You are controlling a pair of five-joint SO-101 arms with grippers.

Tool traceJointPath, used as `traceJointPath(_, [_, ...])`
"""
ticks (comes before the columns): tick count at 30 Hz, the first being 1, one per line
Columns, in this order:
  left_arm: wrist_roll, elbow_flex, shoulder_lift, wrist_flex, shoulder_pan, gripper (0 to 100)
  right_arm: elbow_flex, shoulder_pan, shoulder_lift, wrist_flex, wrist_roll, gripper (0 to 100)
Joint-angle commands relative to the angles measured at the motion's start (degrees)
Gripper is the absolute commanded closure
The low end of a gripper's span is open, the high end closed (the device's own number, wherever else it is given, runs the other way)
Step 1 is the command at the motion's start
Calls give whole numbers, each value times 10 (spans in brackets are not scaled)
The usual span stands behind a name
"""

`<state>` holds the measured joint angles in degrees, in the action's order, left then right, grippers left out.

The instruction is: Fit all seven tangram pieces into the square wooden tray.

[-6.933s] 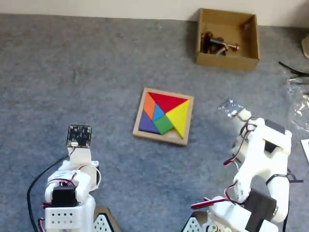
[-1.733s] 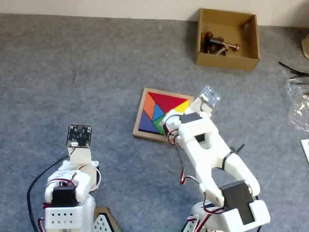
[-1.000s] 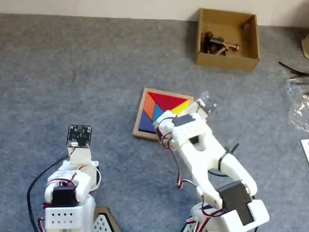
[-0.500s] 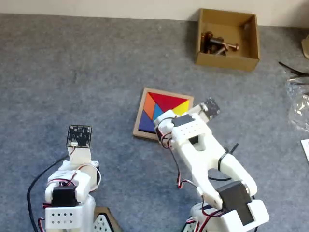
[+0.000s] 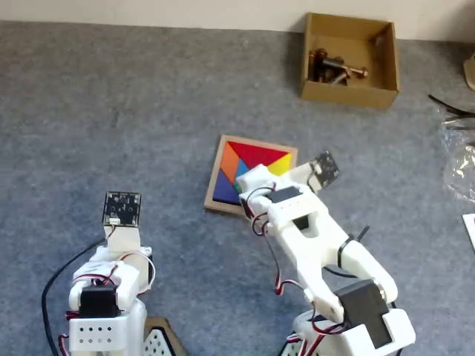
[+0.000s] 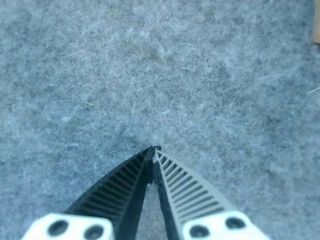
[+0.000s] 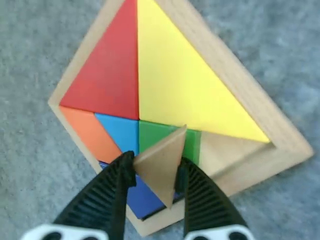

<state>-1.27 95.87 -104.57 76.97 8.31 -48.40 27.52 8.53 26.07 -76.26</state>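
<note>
The square wooden tray (image 5: 214, 199) lies mid-table on grey carpet, and the right arm (image 5: 297, 222) covers its near right part. In the right wrist view the tray (image 7: 280, 132) holds red (image 7: 107, 75), yellow (image 7: 180, 80), orange (image 7: 90, 132), light blue (image 7: 120, 131), green (image 7: 155, 132) and dark blue pieces. A bare triangular slot (image 7: 225, 150) lies beside the green piece. My right gripper (image 7: 155, 165) is shut on a tan wooden triangle (image 7: 160, 162), held just above the green piece. My left gripper (image 6: 154, 149) is shut and empty over bare carpet, at the near left (image 5: 122, 209).
A cardboard box (image 5: 349, 85) with metal parts stands at the back right. Cables and a plastic bag (image 5: 460, 159) lie at the right edge. Open carpet stretches left of the tray and behind it.
The right arm swung from the table's right side to over the tray's near right corner. In the last second its wrist only turned a little. The left arm stayed still.
</note>
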Motion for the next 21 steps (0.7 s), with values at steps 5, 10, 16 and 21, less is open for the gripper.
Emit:
traceJointPath(5, [4, 13, -3, 4, 7, 993, 0, -7, 8, -9, -66, 995])
traceJointPath(10, [4, 13, -3, 4, 7, 993, 1, -2, 8, -9, -65, 995])
traceJointPath(16, [4, 13, -3, 4, 7, 993, 4, 15, 9, -9, -6, 995])
traceJointPath(21, [4, 13, -3, 4, 7, 993, 0, 14, 89, -9, -4, 995])
